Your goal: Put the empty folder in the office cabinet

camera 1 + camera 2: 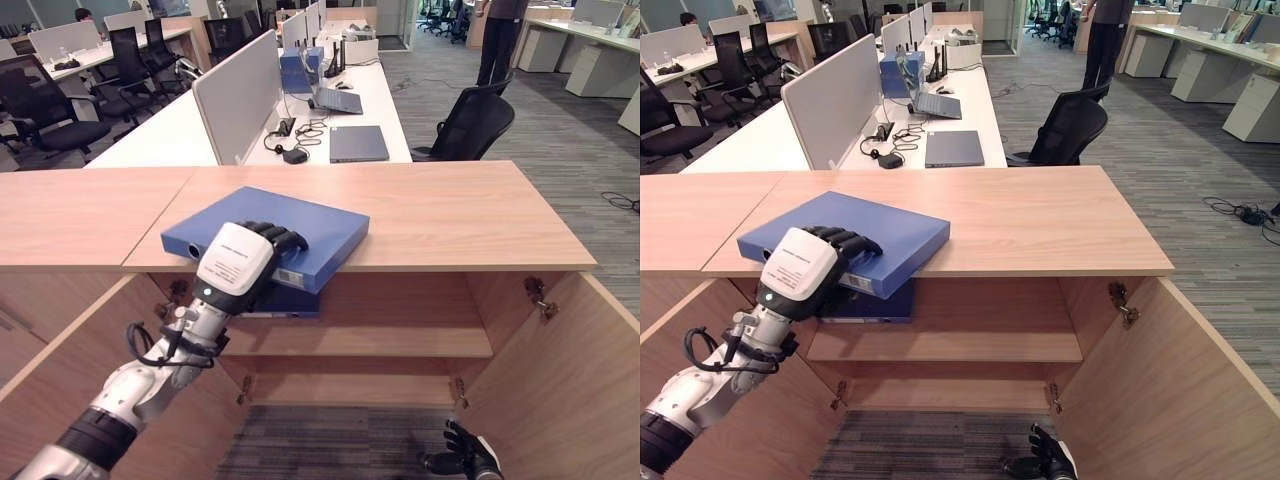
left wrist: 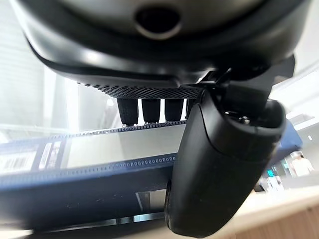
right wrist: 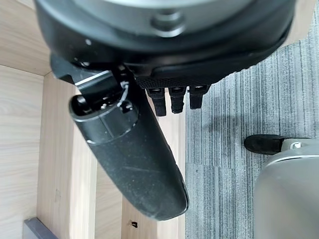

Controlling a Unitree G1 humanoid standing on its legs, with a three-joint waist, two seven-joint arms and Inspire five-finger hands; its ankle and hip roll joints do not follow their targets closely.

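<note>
Your left hand (image 1: 240, 262) grips the blue folder (image 1: 290, 232) at its near edge, fingers curled over the top face and the thumb pressed under the spine, as your left wrist view shows. The folder lies flat on the cabinet top (image 1: 450, 215), with its near corner jutting past the front edge of that top, which likely gives your thumb room to get beneath it. That overhang looks like the reason for the hold: a pinch there should let you slide the folder off the top and down to a shelf.

The folder is a thick, rigid binder, blue, with a pale label strip on the spine and a round finger hole at the spine's end. Below the cabinet top, a second blue binder (image 1: 285, 302) already lies on the upper shelf (image 1: 400, 340), and both doors stand open.

Your right hand (image 1: 470, 455) hangs low near the carpet below the cabinet top, fingers loosely extended and holding nothing.
</note>
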